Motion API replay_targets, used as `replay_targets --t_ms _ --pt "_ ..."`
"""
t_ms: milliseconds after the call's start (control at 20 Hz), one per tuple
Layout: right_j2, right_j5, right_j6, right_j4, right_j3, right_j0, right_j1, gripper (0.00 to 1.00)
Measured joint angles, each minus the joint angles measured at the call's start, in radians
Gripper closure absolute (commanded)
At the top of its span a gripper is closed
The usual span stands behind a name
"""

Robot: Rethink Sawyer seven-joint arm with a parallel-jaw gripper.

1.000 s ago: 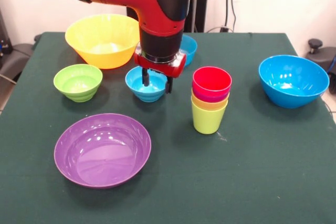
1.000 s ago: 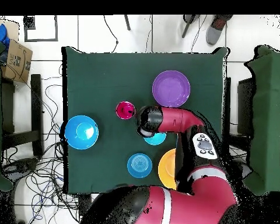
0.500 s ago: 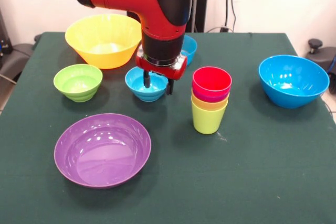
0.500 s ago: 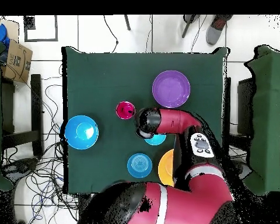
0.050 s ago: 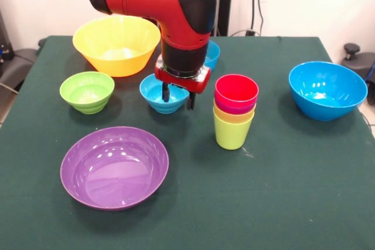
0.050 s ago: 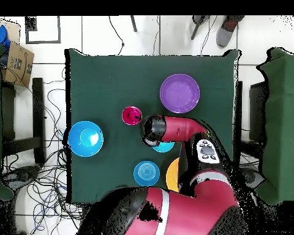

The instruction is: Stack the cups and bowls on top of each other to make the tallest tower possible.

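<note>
In the front view, the gripper (image 5: pixel 178 93) hangs below the red and black arm (image 5: pixel 176 4), over the right part of a small blue bowl (image 5: pixel 162 94). Its two dark fingers (image 5: pixel 166 91) point down with a clear gap between them — they are spread and hold nothing. The left finger is inside the outline of this bowl; the right finger is at its right rim. Just to the right stands the tower (image 5: pixel 235 111): a lime green cup lowest, then a yellow one, a magenta one and a red cup on top, all nested. A second small blue bowl (image 5: pixel 211 54) is partly hidden behind the arm. The large yellow-orange bowl (image 5: pixel 116 44) is at the far left, and the small green bowl (image 5: pixel 87 91) is nearer, below it. The wide purple bowl (image 5: pixel 114 167) lies near the front left. The large blue bowl (image 5: pixel 327 90) is well apart at the right.

In the overhead view, the arm covers the gripper, so its state cannot be told here. The tower (image 6: pixel 131 115) shows as a red circle just beside the arm's end. The purple bowl (image 6: pixel 179 93), the large blue bowl (image 6: pixel 85 138) and one small blue bowl (image 6: pixel 146 173) lie on the green table (image 6: pixel 106 79) — the yellow-orange bowl (image 6: pixel 171 174) shows only as an edge.
</note>
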Motion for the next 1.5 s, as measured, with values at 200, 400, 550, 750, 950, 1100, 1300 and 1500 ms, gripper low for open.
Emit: replay_targets --t_ms 200,400,550,750,950,1100,1300,1500 --pt "-0.013 -0.009 0.000 0.001 0.001 0.006 0.002 1.00" --pt "-0.024 -0.010 0.000 0.001 0.002 0.009 -0.012 1.00" --pt "-0.031 -0.010 0.000 0.001 0.003 0.009 -0.019 1.00" --pt "-0.032 -0.011 0.000 0.001 0.003 0.009 -0.022 1.00" --pt "-0.033 -0.010 0.000 0.001 0.003 0.009 -0.023 1.00" --pt "-0.036 -0.010 0.000 0.001 0.003 0.011 -0.026 1.00" --pt "-0.050 -0.011 0.000 0.001 0.003 0.020 -0.035 1.00" --pt "-0.071 -0.011 0.000 0.001 0.002 0.032 -0.039 1.00"
